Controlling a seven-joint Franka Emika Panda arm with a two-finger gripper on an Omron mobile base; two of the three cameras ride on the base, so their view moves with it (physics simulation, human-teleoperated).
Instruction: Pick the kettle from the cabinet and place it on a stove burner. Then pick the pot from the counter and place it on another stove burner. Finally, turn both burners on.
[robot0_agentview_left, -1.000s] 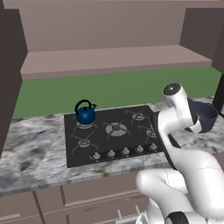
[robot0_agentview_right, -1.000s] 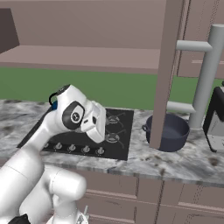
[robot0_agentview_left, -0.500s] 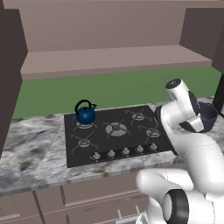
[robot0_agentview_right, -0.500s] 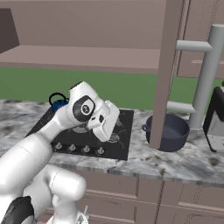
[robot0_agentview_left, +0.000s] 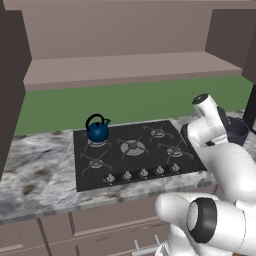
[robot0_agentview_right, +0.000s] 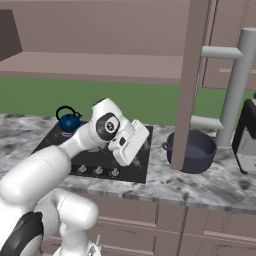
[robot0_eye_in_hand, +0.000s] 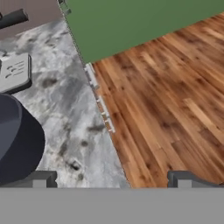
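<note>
The small blue kettle (robot0_agentview_left: 97, 131) (robot0_agentview_right: 68, 121) stands upright on the back-left burner (robot0_agentview_left: 95, 143) of the black cooktop (robot0_agentview_left: 150, 156). The wide dark pot (robot0_agentview_right: 191, 150) (robot0_agentview_left: 237, 131) sits on the marble counter (robot0_agentview_right: 165, 185) right of the cooktop, partly behind a brown panel. In the hand view my gripper (robot0_eye_in_hand: 113, 179) is open with nothing between its fingertips (robot0_eye_in_hand: 40, 179). It looks down past the counter's edge, with the pot (robot0_eye_in_hand: 17, 140) at the left. My white hand (robot0_agentview_right: 130, 144) hangs over the cooktop's right edge, left of the pot. The cabinet shelf (robot0_agentview_left: 130, 67) is bare.
Five silver knobs (robot0_agentview_left: 142, 173) line the cooktop's front. A brown upright panel (robot0_agentview_right: 192, 80) and a grey pipe frame (robot0_agentview_right: 235, 85) stand by the pot. A toaster-like appliance (robot0_agentview_right: 247, 135) sits at the far right. Wooden floor (robot0_eye_in_hand: 175, 109) lies beyond the counter's edge.
My arm has swung right from over the cooktop toward the pot, and the hand has turned. The kettle and the pot have stayed put. The gripper stays open.
</note>
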